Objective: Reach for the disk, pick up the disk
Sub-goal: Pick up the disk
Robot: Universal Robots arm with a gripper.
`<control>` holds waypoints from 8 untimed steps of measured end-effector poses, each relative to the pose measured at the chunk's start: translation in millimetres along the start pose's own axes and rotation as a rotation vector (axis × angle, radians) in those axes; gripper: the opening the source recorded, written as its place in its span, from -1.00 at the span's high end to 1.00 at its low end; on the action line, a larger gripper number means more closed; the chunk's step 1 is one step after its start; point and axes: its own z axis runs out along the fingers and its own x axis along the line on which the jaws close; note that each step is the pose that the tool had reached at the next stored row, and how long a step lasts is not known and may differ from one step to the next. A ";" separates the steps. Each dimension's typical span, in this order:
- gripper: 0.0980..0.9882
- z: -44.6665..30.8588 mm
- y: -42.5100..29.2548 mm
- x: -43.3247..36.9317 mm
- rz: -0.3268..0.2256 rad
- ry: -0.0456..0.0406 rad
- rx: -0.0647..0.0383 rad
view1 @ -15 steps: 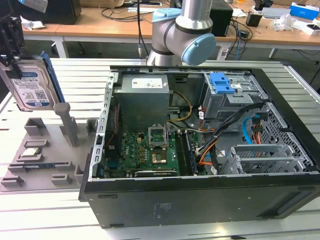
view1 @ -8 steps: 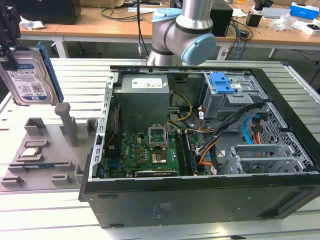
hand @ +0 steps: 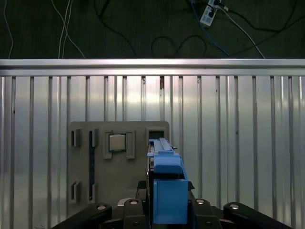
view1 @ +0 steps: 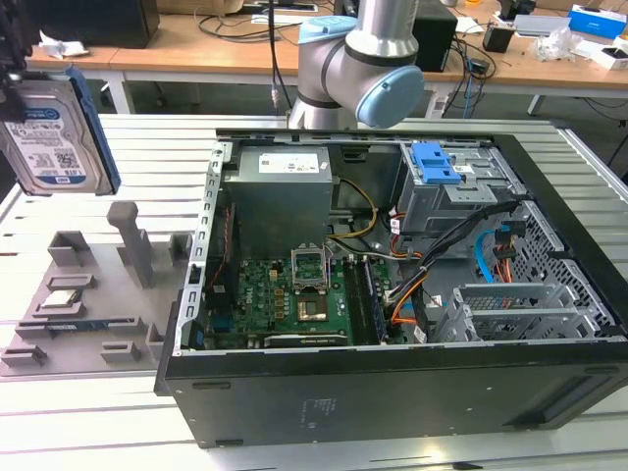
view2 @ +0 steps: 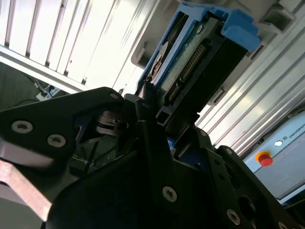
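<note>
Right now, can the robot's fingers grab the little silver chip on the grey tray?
Probably not. The fingers are shut on the disk, held up in the air, so they're full. Nothing lies over the chip on the tray, though.

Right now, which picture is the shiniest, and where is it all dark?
In the second wrist view, the table slats glare white behind the disk, and the gripper is in dark shadow; in the first wrist view, a bright band shines across the slats; in the exterior view, the light is even.
</note>
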 end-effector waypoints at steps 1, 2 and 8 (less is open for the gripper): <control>0.40 -2.7 0.0 0.0 0.000 -0.0001 0.000; 0.40 -4.7 0.1 0.0 0.000 0.0000 0.000; 0.40 -18.0 0.2 0.2 0.000 0.0000 -0.002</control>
